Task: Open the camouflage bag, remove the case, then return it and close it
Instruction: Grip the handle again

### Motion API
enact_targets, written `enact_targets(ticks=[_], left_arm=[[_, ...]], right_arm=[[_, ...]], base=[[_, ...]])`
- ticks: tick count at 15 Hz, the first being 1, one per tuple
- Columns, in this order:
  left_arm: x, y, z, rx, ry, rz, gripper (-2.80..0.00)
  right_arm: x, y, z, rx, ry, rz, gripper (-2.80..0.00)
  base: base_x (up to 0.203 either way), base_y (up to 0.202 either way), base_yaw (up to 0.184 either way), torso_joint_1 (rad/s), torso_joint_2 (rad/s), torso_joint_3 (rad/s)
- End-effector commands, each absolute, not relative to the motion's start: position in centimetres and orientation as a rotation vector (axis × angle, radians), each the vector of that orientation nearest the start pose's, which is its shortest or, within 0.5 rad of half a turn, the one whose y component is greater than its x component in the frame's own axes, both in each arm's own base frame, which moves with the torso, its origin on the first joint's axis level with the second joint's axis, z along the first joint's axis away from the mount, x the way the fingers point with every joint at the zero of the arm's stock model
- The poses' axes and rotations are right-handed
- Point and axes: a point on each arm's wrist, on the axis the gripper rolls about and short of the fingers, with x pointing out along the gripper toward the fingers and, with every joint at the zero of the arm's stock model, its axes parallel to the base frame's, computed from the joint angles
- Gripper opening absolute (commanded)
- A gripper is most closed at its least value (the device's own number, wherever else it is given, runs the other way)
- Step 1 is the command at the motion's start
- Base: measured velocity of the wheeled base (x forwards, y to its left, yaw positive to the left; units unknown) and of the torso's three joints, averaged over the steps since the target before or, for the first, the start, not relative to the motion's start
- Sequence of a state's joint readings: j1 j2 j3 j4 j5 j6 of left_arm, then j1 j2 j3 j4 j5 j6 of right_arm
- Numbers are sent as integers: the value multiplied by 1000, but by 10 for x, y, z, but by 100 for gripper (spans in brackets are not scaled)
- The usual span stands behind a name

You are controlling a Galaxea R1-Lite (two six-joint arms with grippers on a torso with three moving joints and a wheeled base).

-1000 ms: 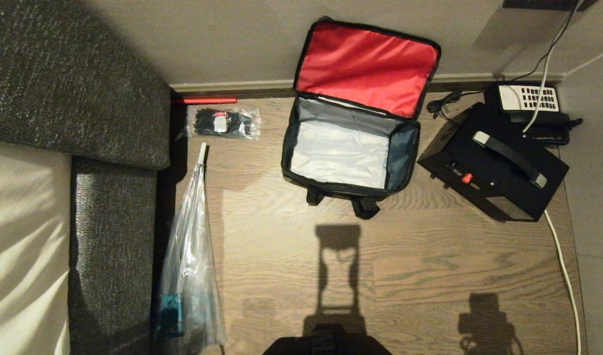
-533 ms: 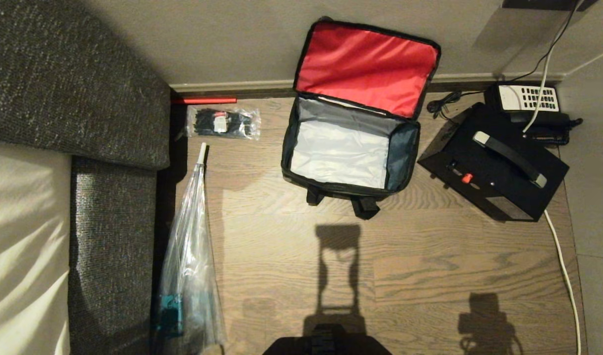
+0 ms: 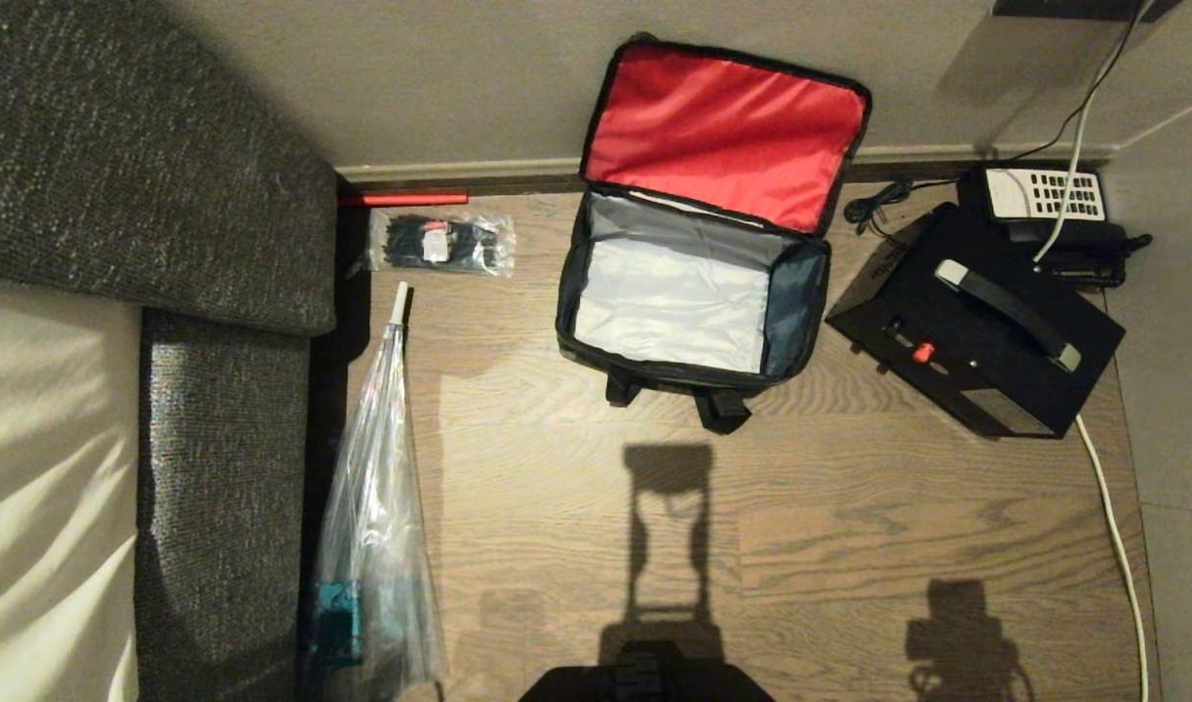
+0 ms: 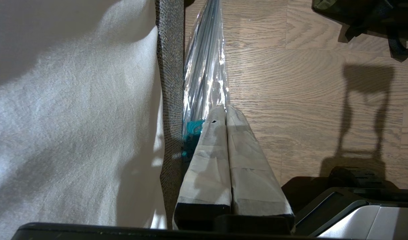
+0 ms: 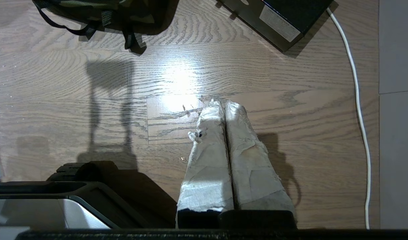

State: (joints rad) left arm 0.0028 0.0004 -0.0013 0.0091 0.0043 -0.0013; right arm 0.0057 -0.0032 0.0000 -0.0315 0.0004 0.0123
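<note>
Camouflage bag (image 3: pixel 693 292) open, red-lined lid up, empty; black case (image 3: pixel 976 331) on floor beside it.

Camouflage bag (image 3: pixel 694 292): red lid lining, pale grey interior, black sides and straps, with green camouflage on its outer face in the right wrist view. Case (image 3: pixel 976 336): black, with a small red knob. Telephone (image 3: pixel 1042 198): black with a white keypad. Floor (image 3: pixel 849 546): brown wood grain. Sofa (image 3: pixel 147 156): dark grey speckled weave. Cable (image 3: pixel 1117 546): white.
</note>
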Motion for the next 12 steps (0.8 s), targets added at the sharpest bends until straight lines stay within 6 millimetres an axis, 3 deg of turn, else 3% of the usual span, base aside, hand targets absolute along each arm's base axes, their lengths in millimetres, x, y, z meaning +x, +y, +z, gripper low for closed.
enact_targets(ticks=[1,6,8,10,12], left_arm=[[-23,0,75,-2,8,8,-280],[-23,0,75,-2,8,8,-280],[-23,0,75,-2,8,8,-280],[-23,0,75,-2,8,8,-280],[-23,0,75,-2,8,8,-280]], right_arm=[[-24,0,74,10,-41,8,-280],[-25,0,75,-24,-27,7,-280],[-34,0,97,-19,-60,9,-280],[-66,1,134,-14,-28,46,-280],[-100,2,148,9,85,111,-280]], base=[[0,0,0,0,0,0],[0,0,0,0,0,0],[0,0,0,0,0,0],[0,0,0,0,0,0],[0,0,0,0,0,0]])
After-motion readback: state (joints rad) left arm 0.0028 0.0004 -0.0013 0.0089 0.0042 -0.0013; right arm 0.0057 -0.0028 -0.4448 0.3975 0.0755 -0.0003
